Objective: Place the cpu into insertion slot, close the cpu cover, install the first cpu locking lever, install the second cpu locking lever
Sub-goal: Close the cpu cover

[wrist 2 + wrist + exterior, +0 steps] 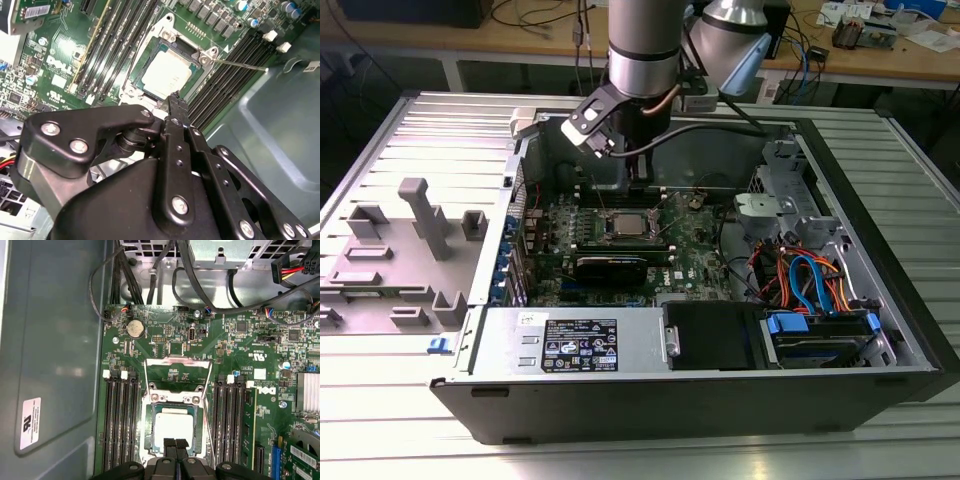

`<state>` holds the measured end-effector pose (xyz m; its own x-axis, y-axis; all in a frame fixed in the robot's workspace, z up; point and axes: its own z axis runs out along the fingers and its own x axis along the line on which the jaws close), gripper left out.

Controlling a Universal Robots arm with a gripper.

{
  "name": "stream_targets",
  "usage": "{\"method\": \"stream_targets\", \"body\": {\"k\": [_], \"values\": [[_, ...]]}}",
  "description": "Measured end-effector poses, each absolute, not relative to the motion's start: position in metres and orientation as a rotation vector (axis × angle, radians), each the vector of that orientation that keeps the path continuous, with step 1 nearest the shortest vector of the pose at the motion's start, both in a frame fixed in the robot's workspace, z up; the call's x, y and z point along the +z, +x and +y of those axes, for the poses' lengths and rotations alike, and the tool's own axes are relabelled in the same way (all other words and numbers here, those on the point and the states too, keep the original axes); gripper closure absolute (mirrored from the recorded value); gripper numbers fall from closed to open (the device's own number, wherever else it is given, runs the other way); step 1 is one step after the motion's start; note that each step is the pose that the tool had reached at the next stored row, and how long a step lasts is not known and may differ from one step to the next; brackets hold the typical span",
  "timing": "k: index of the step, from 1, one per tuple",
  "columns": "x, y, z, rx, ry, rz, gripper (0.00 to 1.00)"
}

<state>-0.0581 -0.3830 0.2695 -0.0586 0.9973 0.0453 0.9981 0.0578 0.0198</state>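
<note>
The cpu (173,427) lies flat in the insertion slot (150,440) on the green motherboard; its silver top also shows in the second wrist view (167,75) and in the exterior view (628,224). The cpu cover (176,361) stands swung up at one end of the socket, with the board visible through its cut-out. A thin locking lever (245,64) sticks out raised beside the socket. My gripper (175,445) hangs just above the cpu's edge, its black fingers (175,100) shut together with nothing between them.
Black memory slots (120,420) flank the socket on both sides. A long black card (620,266) lies in front of it. Drive cage and cables (810,285) fill the exterior view's right. The case wall (55,355) runs close by. A grey fixture tray (400,260) sits outside the case.
</note>
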Motion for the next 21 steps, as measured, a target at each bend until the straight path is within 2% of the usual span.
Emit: {"method": "stream_targets", "body": {"k": [21], "values": [[0.2695, -0.049, -0.383, -0.071, -2.142, -2.271, 0.89]]}}
